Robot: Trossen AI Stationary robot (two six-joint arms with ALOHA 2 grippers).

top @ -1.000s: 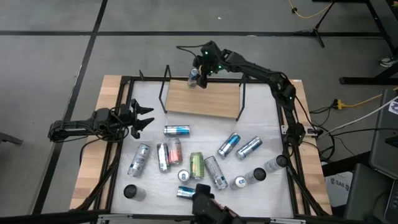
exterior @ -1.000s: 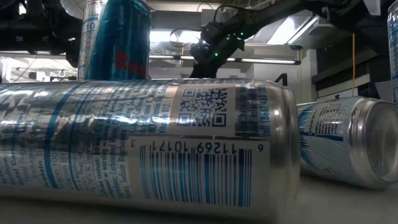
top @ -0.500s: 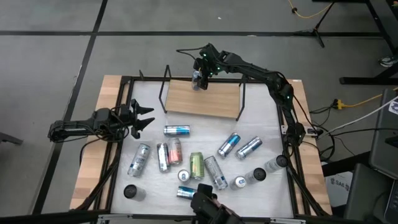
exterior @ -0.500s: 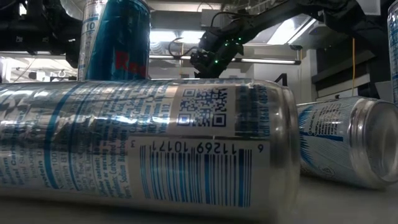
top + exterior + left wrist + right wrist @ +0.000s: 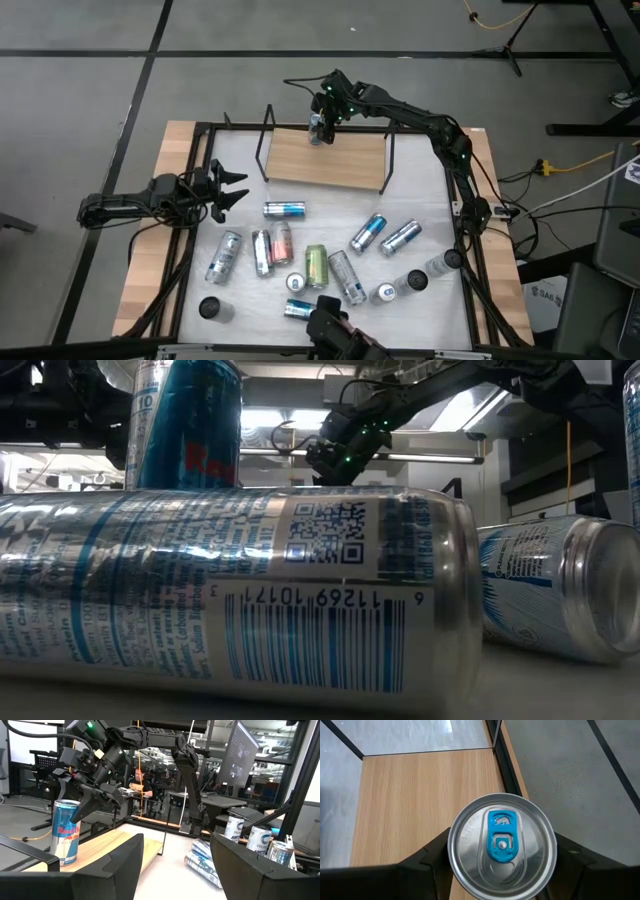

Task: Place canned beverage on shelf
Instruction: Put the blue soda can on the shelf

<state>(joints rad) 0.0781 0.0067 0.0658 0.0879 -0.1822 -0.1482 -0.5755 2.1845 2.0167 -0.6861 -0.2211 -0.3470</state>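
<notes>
A blue-and-silver canned beverage point(image 5: 65, 832) stands upright at the far edge of the shelf's light wooden board point(image 5: 325, 160), its blue-tabbed top point(image 5: 502, 845) facing the right wrist camera. My right gripper point(image 5: 320, 122) reaches out over the shelf and is shut on this can. Whether the can's base rests on the board, I cannot tell. At the table's left edge my left gripper point(image 5: 232, 188) is open and holds nothing. My right gripper pinches the can's side wall just under the top rim point(image 5: 69, 809) between its two fingers point(image 5: 432, 857), one on each side. The fingers slant down from above and from the table's right. The can stays upright, its base at the board's level.
Several more cans lie or stand on the table's near half point(image 5: 320, 265); one lies right in front of the low camera point(image 5: 250, 590). Thin black wire end frames point(image 5: 266, 140) rise at both ends of the shelf. The board's near part point(image 5: 420, 800) is bare.
My right gripper tipped a little with the can at the shelf's far edge early in the last second, then kept still. The can stays upright in its hold.
</notes>
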